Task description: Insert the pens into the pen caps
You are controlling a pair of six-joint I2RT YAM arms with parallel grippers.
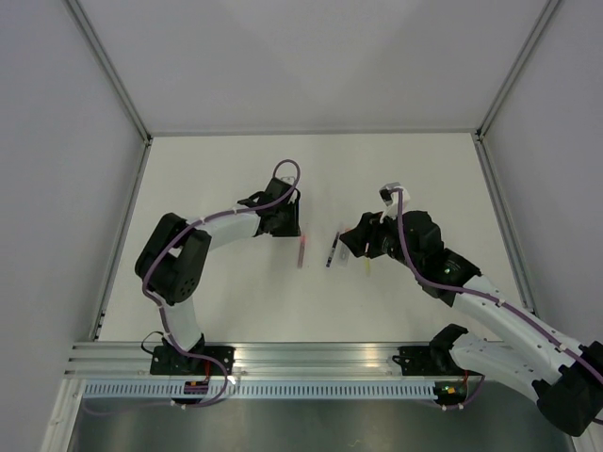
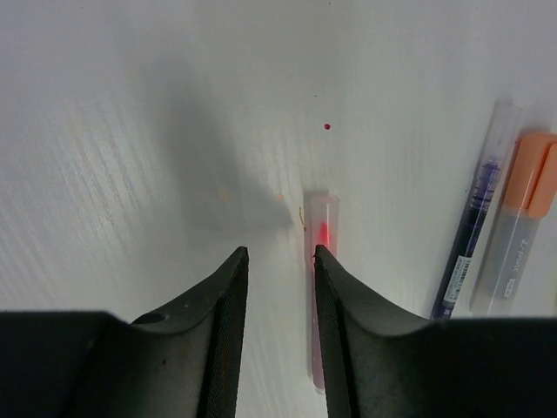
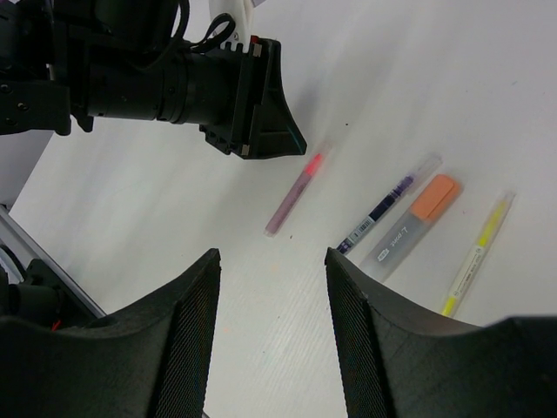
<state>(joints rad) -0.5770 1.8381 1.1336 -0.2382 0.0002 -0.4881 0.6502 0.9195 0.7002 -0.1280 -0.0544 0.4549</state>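
Left gripper (image 2: 278,257): jaws parted, bare table showing between them, nothing held. It hangs low over the white table (image 1: 236,301).

Slim pink plastic pen (image 2: 321,222) lies flat, touching or passing under the inner edge of one finger, outside the gap. Its far end is a clear pale sleeve with a red tip glowing through. I read that as a cap already on, though I can't tell how deep it is seated.

Right gripper (image 3: 271,261): jaws wide, empty, raised above the table.

Three more lie roughly parallel, just beside one another and well clear of the pink one:
- dark purple plastic pen (image 2: 477,218) with a clear end
- stubby grey plastic marker (image 2: 509,261) wearing a peach-orange cap (image 2: 538,174)
- thin yellow plastic pen (image 3: 474,252)

Handling, my judgement:
- All are light, stiff and smooth-walled, and likely to roll or skid if nudged sideways.
- They are thinner than a finger, so a pinch must come square across the barrel, mid-length, jaws straddling it.
- I would keep the grip off the clear end, which looks thin and might pop or crack.

No loose caps visible from my views.
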